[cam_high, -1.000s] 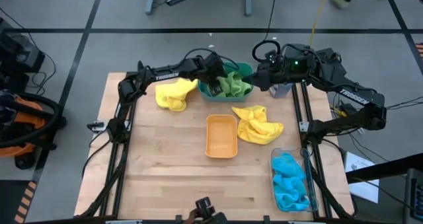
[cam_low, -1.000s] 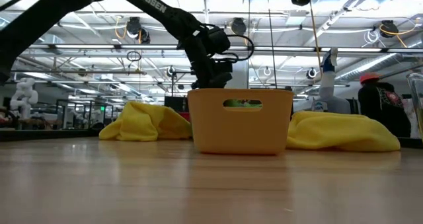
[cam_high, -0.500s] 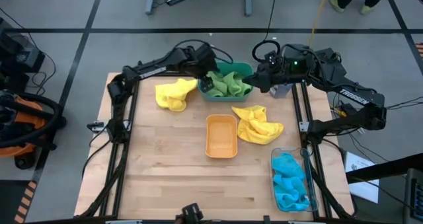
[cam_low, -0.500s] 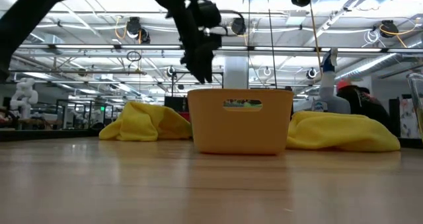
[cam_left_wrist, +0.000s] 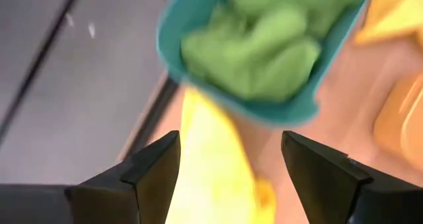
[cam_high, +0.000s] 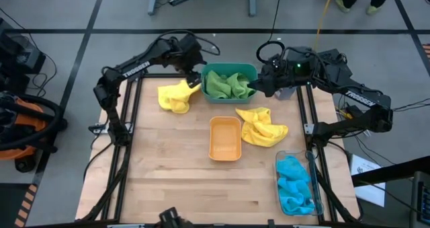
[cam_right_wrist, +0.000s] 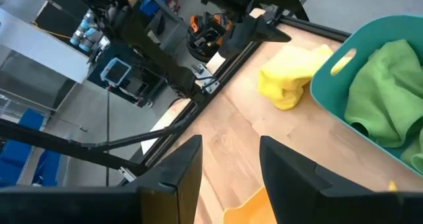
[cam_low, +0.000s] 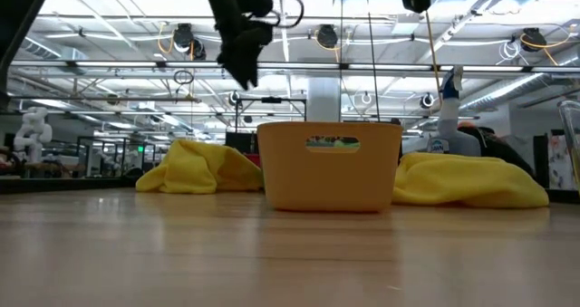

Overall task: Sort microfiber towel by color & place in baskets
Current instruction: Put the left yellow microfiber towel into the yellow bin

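- The pale wooden plank worktop [cam_high: 168, 161] carries everything; both dark robot arms reach in over its far edge, the left from the left side, the right from the right.
- The deep teal rectangular plastic tub [cam_high: 230, 70] sits at the far edge, between the two hands. It holds the crumpled green microfiber cloths [cam_high: 228, 85], so green looks sorted.
- The clear see-through rectangular tub [cam_high: 316, 191] stands well apart from both hands, at the near right corner, with the bright blue microfiber cloths [cam_high: 295, 183] heaped inside. Blue looks sorted too.
- The smaller orange rectangular plastic tub [cam_high: 225, 138] rests mid-worktop, nearer than both hands, and appears empty from above.
- One loose yellow microfiber cloth [cam_high: 176, 95] lies on the wood just beside the teal tub, almost under the left hand [cam_high: 192, 56].
- The other crumpled yellow cloth [cam_high: 262, 126] lies just beside the orange tub, on the near side of the right hand [cam_high: 259, 83].
- The left hand hovers raised above the teal tub's left end, fingers spread wide and holding nothing, as its wrist view shows.
- The right hand waits at the teal tub's right end, fingers apart and empty.
- Judged from this, two colours are finished; the two yellow cloths remain, presumably bound for the orange tub.
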Controlling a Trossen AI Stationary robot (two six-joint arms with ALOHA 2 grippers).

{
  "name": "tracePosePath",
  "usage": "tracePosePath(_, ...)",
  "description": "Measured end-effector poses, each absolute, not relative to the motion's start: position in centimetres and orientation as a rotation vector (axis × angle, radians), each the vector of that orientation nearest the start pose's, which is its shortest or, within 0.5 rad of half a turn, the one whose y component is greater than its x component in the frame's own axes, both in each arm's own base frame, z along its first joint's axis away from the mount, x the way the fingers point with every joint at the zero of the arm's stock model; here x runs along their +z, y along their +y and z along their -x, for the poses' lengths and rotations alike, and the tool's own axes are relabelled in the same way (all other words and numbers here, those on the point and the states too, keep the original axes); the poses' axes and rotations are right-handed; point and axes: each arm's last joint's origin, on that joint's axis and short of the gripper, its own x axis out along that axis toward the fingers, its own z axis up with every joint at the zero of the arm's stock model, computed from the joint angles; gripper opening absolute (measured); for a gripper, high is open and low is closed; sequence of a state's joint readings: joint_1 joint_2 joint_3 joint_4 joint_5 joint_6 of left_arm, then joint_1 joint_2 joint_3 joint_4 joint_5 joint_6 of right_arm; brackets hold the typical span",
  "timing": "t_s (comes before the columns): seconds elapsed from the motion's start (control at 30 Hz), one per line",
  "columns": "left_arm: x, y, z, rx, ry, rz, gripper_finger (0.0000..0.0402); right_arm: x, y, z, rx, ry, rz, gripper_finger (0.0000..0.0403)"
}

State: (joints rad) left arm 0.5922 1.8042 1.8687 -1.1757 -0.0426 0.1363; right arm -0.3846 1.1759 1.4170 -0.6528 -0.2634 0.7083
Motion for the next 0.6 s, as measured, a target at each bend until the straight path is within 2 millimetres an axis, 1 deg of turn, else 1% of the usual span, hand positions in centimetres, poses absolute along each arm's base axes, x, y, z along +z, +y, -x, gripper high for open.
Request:
tracePosePath(0.17, 32.4, 20.8, -28.4, 0.455, 1.284, 0.31, 0.0269, 42.2, -7.5, -21.5, -0.253, 0.384, -0.832, 0.0144)
tracePosePath(0.3, 30.1, 20.6, -28.1, 0.437, 1.343, 0.394, 0.0269, 42.0, -7.2, -21.6, -0.245, 0.404, -0.833, 0.0144)
tracePosePath(0.43, 28.0, 20.1, -27.7, 0.404, 1.395, 0.428, 0.0269, 42.0, -6.9, -21.7, -0.239, 0.407, -0.829, 0.0144)
tracePosePath(0.5, 26.8, 19.9, -27.5, 0.417, 1.435, 0.444, 0.0269, 42.0, -6.8, -21.7, -0.237, 0.408, -0.828, 0.0144)
tracePosePath(0.6, 25.4, 19.5, -27.1, 0.508, 1.512, 0.413, 0.0269, 42.0, -6.7, -21.7, -0.238, 0.408, -0.827, 0.0144)
